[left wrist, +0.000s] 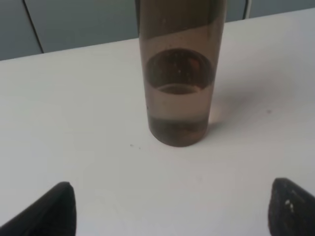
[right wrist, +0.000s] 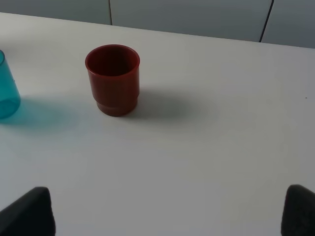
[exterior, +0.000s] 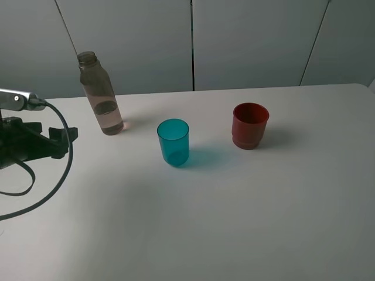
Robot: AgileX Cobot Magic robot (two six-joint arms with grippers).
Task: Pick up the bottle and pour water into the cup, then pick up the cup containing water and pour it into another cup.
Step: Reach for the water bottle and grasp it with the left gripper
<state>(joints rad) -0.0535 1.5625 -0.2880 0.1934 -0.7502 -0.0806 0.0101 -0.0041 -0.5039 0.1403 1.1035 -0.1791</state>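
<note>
Squinting at the left wrist view, only the lower part of the bottle (left wrist: pixel 179 88) fits in frame. Its neck is cut off, and the smoky plastic makes the liquid sitting low inside a bit murky. All you get of the left gripper (left wrist: pixel 172 212) is two dark fingertips (left wrist: pixel 54 211) poking in at the corners. They're spread wide with nothing between them. The bottle stands upright on the white table (left wrist: pixel 74 123), straight ahead of that gap and roughly centred, clear of both tips.

From the high camera, the left arm is half chopped off at the edge, with a black cable (exterior: pixel 61 175) looping off it. The right gripper (right wrist: pixel 165 214) is outside that frame entirely. In its own wrist view it's the same story: just two dark tips, jaws wide, holding nothing.

The red cup (right wrist: pixel 113 81) sits upright well ahead of that gap, off-centre toward the teal cup (right wrist: pixel 7 93) (which gets sliced by the frame edge, so only part of it shows). In the high view the teal cup stands between the bottle and the red cup, all three apart.
</note>
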